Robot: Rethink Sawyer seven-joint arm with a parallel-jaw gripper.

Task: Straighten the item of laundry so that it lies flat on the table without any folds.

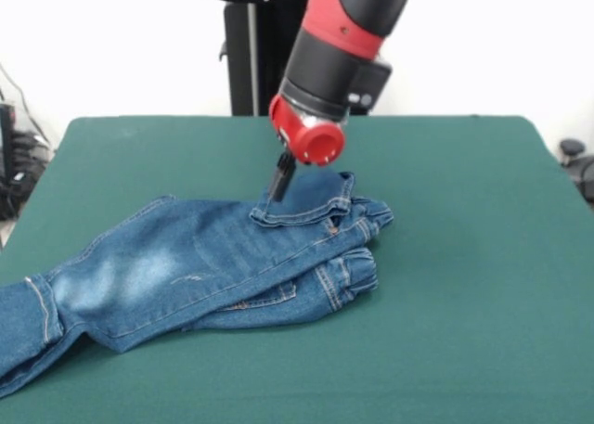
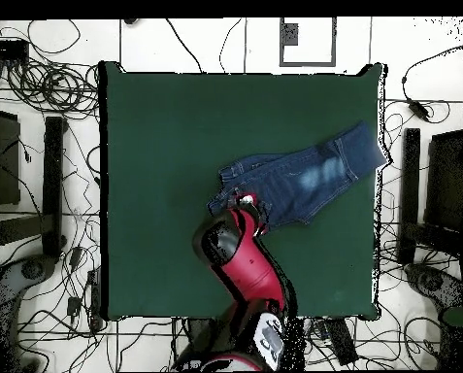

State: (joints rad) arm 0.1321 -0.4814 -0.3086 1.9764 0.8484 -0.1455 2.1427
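The item of laundry [image 1: 186, 266], small blue jeans with faded patches, lies crumpled on the green table [image 1: 464, 257]. Its legs are folded over each other and the waist is bunched at the right. One leg runs off past the table's left front edge. My gripper [image 1: 276, 192] hovers above a folded-over flap of the jeans, its black fingers [image 1: 280, 175] close together, and the fabric lies below their tips. In the overhead view the jeans [image 2: 298, 180] lie right of centre, and the red arm [image 2: 240, 257] covers the gripper.
Beside the table, black stands [image 2: 52, 180] and tangled cables [image 2: 41, 68] cover the floor on both sides. The robot's black pedestal [image 1: 255, 53] rises behind the table's far edge.
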